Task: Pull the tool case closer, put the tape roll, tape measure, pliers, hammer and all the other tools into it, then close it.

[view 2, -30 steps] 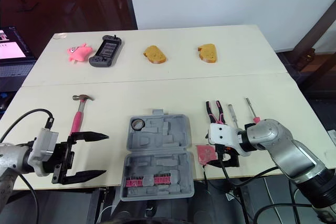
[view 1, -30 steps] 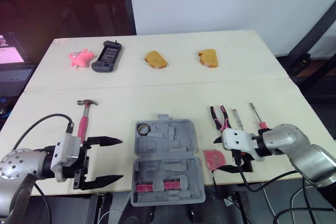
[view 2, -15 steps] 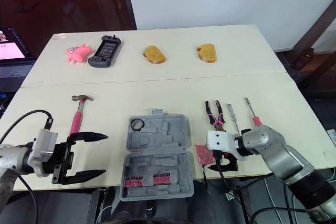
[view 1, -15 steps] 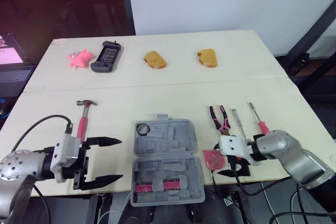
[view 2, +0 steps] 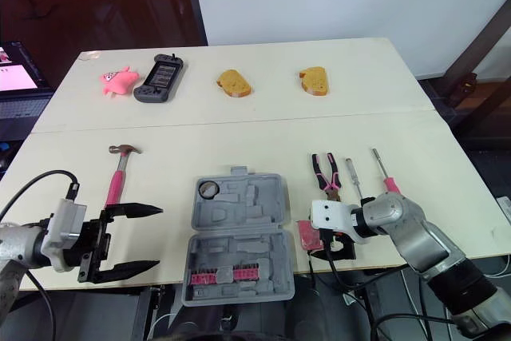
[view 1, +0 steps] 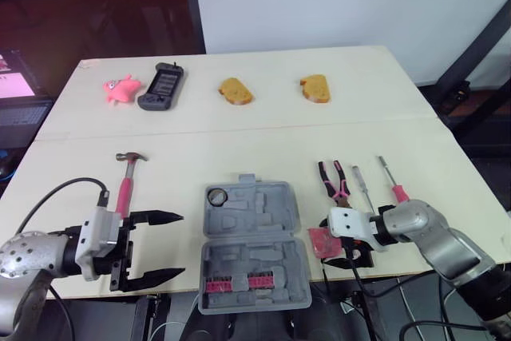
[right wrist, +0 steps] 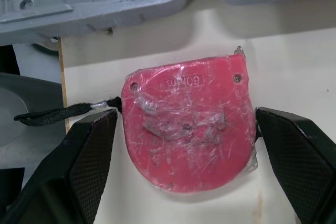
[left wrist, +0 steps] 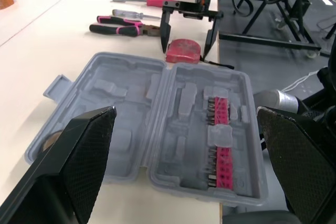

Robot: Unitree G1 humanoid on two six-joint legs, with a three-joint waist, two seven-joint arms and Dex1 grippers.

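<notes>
tape measure [right wrist: 189, 129] lies flat by the front edge of the table [view 1: 239, 129], just right of the open tool case [view 1: 251, 241]. right gripper [left wrist: 185, 50] straddles it, a finger on each side, not clamped, looks lined up for the grab. left gripper [view 1: 183, 243] hangs spread wide left of the case, idle.

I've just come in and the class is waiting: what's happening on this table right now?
A two-armed robot is packing tools into an open grey tool case. Its right gripper, open, straddles the red tape measure lying just right of the case, not yet gripping it. The left gripper hangs open to the left of the case, near the hammer. The tape roll sits in the case; the pliers and two screwdrivers lie on the table.
</notes>
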